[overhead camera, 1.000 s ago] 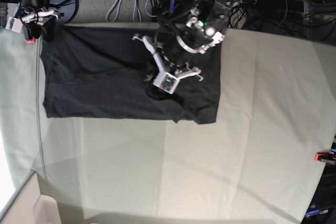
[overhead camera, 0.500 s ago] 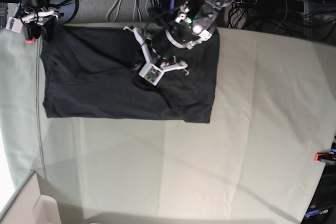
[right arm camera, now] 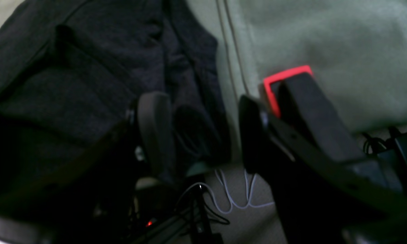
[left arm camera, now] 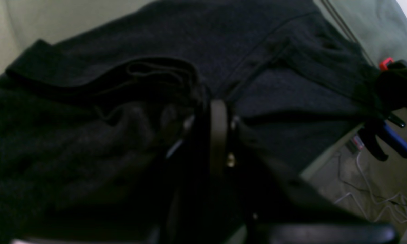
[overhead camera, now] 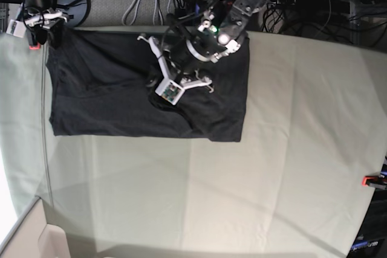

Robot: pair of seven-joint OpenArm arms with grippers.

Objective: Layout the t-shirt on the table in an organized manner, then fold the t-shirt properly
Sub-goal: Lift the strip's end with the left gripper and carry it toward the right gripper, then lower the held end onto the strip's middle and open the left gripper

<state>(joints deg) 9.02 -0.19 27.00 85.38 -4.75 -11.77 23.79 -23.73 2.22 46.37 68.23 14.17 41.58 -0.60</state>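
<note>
The t-shirt (overhead camera: 121,95) lies partly bunched near the table's (overhead camera: 290,149) far edge. The left gripper (left arm camera: 212,112) pinches a raised fold (jaws nearly closed). The right gripper (right arm camera: 203,132) stands open, empty, beside a red clamp (right arm camera: 278,84).

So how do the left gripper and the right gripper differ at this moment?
The left gripper sits over the middle of the black cotton t-shirt, jaws close together with bunched fabric at their tips; whether it grips is unclear. The right gripper is at the shirt's far corner by the red clamp, jaws wide apart, holding nothing. Both are well above the grey-green table.
</note>
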